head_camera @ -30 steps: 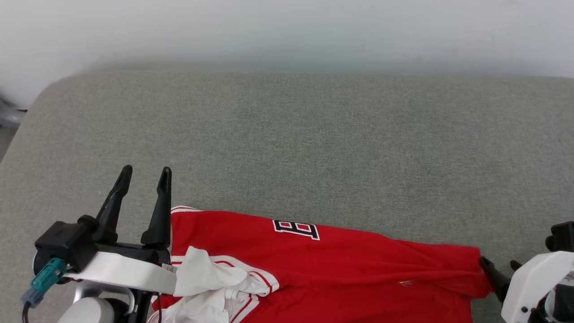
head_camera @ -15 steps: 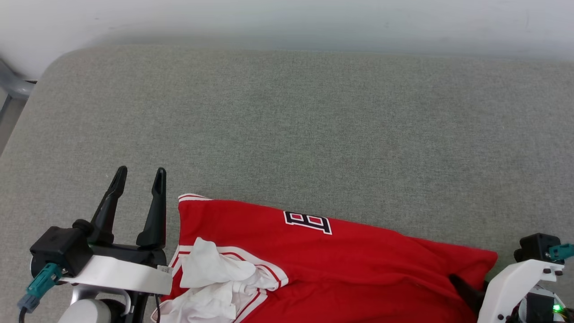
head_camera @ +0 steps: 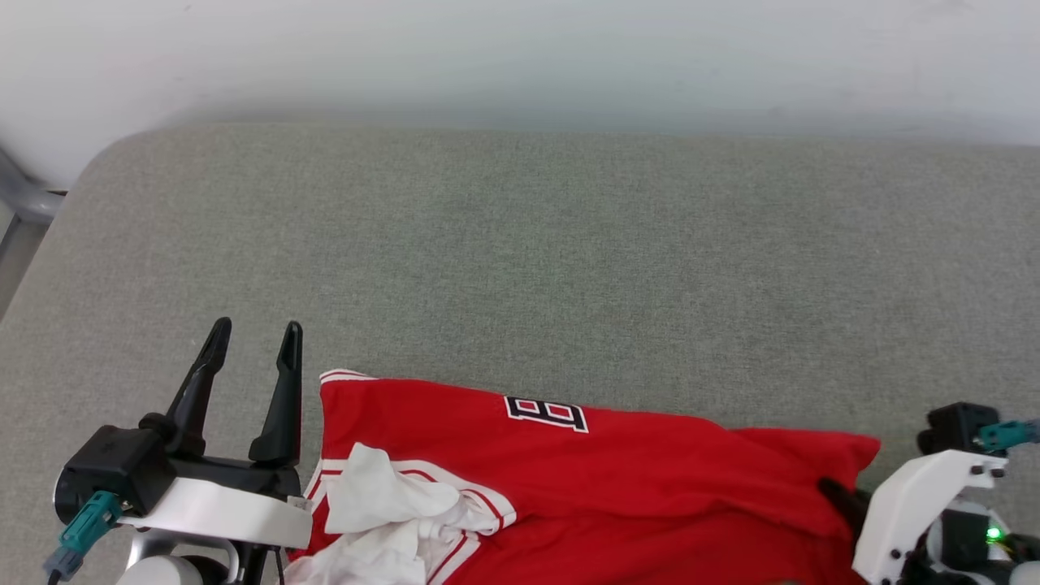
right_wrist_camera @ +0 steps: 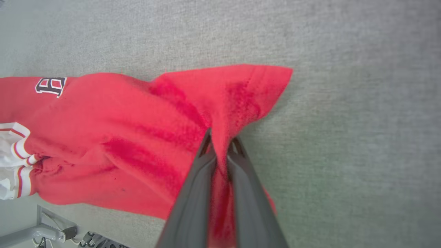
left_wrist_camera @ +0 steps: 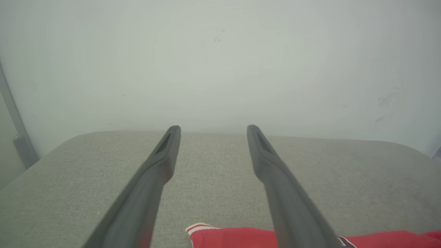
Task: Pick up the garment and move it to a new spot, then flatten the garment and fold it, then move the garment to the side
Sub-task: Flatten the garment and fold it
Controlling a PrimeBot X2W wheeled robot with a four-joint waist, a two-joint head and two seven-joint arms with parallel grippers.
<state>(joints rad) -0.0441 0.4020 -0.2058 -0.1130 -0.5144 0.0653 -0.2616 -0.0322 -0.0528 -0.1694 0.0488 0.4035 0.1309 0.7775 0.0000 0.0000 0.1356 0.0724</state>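
The right gripper (right_wrist_camera: 220, 143), open 1 second before, had clamped a fold of the red jersey (head_camera: 650, 471) near its corner, at the near edge of the grey cushion (head_camera: 520, 244). The left gripper (head_camera: 256, 333) hung spread and empty beside the other end, so lifting looked ready.

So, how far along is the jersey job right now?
Done: nothing yet; the garment lies rumpled on the grey padded surface. In hand: the right gripper is shut on its red edge; the left gripper stands open, empty. Left: lifting, moving, flattening, folding, setting aside.
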